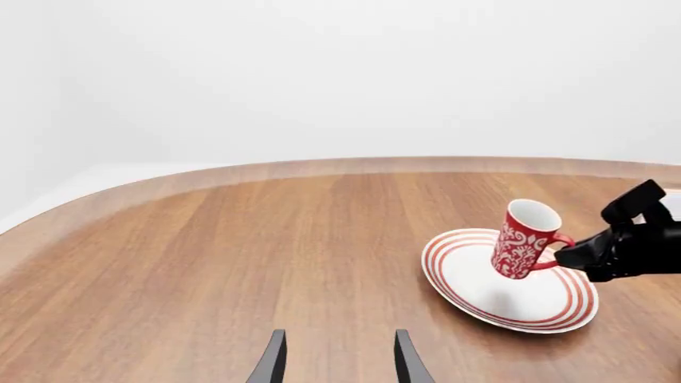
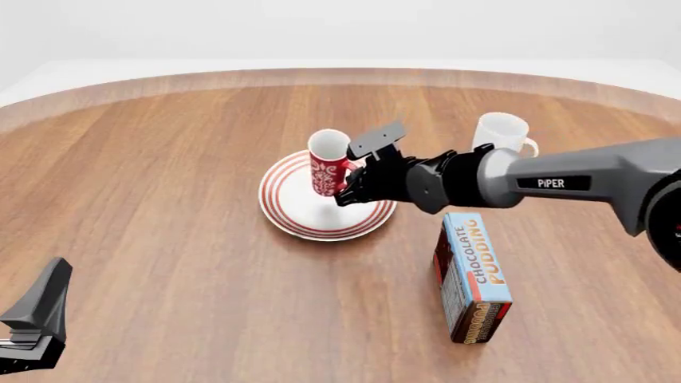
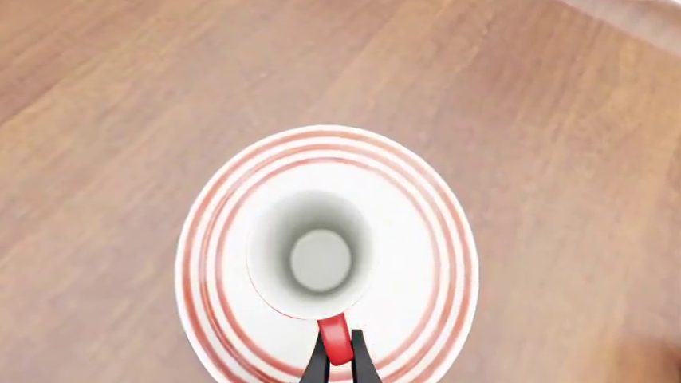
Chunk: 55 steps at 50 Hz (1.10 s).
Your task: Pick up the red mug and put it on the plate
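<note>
Your right arm (image 2: pixel 596 179) reads "PIPER"; the box (image 2: pixel 474 275) reads "CHOCOLATE PUDDING". Your right gripper (image 2: pixel 346 187) pinches the handle of the red mug (image 2: pixel 328 167), white-patterned with a white inside, tilted just above the plate (image 2: pixel 293 219). Your left gripper (image 1: pixel 338 363) stands spread, holding nothing.

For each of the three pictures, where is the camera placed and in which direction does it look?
Left wrist: low behind the open left gripper, looking across the table at the plate.
Front: fixed above the arms' side, looking forward and down; shows the right gripper and the left gripper at the lower corner.
Right wrist: looks straight down into the red mug, fingers pinching its handle.
All three show mug and plate.
</note>
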Motion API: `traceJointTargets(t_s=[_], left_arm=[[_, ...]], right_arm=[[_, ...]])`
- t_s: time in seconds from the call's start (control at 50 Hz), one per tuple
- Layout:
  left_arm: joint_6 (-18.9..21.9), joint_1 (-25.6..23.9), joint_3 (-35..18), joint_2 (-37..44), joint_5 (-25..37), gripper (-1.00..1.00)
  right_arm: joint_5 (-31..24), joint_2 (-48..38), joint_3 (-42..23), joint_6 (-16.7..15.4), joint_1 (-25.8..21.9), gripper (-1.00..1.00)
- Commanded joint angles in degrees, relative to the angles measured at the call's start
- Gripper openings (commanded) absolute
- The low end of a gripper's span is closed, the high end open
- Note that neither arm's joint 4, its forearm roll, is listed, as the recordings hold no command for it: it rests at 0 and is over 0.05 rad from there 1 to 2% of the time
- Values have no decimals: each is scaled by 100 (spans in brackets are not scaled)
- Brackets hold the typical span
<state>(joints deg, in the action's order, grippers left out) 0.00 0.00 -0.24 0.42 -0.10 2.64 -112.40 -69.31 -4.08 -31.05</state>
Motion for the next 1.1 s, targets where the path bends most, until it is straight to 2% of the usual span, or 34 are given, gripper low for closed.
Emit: traceJointTargets(t_s=[0.02, 0.38, 1.0, 1.02, 1.1], left_arm=[[0, 0, 0, 0, 0, 100], [0, 0, 0, 0, 0, 100], [0, 0, 0, 0, 0, 100], [0, 0, 0, 0, 0, 100], [0, 0, 0, 0, 0, 100]], right_arm=[[38, -117, -113, 41, 51, -100], [170, -186, -8, 121, 47, -100], [236, -317, -55, 47, -28, -100], [237, -310, -44, 26, -25, 100], [197, -307, -78, 35, -1, 100]])
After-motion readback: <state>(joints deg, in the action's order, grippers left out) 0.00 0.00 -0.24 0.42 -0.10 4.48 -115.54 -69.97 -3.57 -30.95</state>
